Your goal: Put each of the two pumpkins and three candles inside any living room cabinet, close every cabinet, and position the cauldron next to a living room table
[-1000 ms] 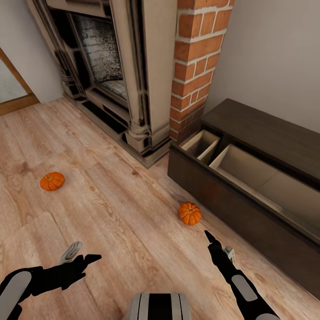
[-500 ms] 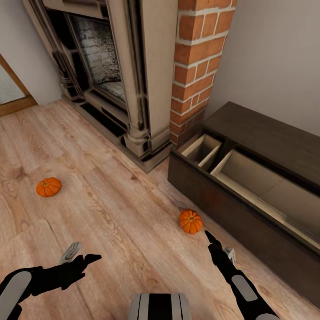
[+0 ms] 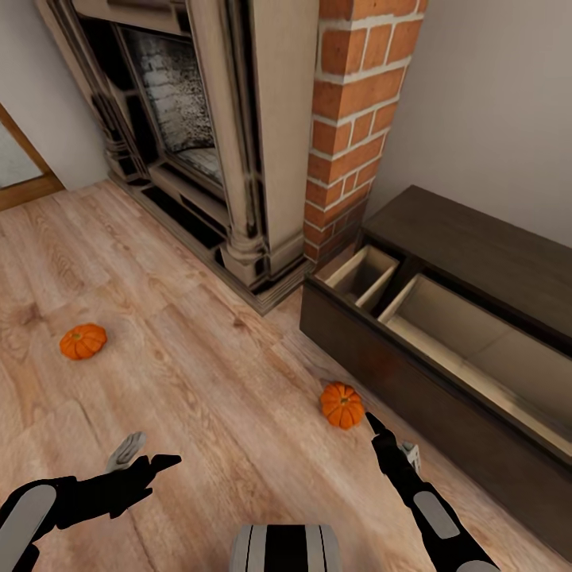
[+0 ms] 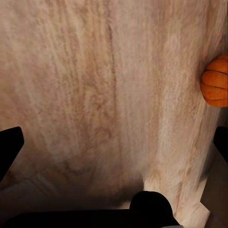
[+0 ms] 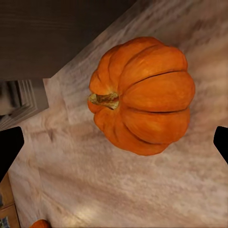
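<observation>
orange, ribbed near pumpkin (image 5: 142,95) lies on the wood floor just ahead of the right gripper (image 3: 373,423), whose fingers spread wide and empty, as do the left gripper's (image 3: 151,457); dark brown cabinet (image 3: 445,342) drawers gape bare, second pumpkin (image 3: 83,341) unstowed.

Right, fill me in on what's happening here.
A two-armed robot is tidying pumpkins off the living room's wooden floor into the dark cabinet, whose drawer stands open beside the brick fireplace. The right gripper hovers just short of the near pumpkin, open and holding nothing; in the right wrist view that pumpkin sits between the fingers. The far pumpkin lies on the floor to the left. The left gripper is open and empty.
</observation>
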`<state>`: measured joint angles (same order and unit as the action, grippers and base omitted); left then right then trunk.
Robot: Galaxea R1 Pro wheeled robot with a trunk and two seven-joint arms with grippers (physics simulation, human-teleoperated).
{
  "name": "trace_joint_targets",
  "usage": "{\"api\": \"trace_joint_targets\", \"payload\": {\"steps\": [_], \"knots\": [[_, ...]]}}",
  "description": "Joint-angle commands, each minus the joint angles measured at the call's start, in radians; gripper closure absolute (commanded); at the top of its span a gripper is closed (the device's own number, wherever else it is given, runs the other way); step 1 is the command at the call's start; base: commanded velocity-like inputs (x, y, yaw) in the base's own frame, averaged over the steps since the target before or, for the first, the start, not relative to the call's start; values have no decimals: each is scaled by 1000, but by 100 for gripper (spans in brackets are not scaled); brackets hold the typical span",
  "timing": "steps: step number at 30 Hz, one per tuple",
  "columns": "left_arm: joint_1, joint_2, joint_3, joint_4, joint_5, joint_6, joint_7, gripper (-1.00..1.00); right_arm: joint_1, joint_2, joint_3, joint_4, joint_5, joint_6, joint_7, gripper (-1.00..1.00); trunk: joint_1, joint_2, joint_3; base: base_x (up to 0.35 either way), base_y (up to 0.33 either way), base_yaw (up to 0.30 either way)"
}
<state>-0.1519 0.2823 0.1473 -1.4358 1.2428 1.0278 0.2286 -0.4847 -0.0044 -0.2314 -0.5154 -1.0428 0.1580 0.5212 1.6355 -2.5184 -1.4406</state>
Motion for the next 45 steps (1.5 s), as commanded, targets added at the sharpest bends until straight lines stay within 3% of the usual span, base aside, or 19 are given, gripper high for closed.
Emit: {"api": "trace_joint_targets", "payload": {"steps": [1, 10, 36, 45], "knots": [[0, 0, 0, 0, 1, 0, 0, -100, 0, 0, 0, 0, 0, 0, 0, -100, 0, 0, 0, 164, 0, 0], [0, 0, 0, 0, 1, -1, -1, -100, 0, 0, 0, 0, 0, 0, -8, -100, 0, 0, 0, 47, -11, 0], [0, 0, 1, 0, 1, -2, -2, -100, 0, 1, 0, 1, 1, -2, -14, -100, 12, -6, -101, 0, -1, 0], [0, 0, 1, 0, 1, -2, -2, -100, 0, 2, 0, 1, 1, -2, -14, -100, 12, -6, -101, 3, 0, 0]]}}
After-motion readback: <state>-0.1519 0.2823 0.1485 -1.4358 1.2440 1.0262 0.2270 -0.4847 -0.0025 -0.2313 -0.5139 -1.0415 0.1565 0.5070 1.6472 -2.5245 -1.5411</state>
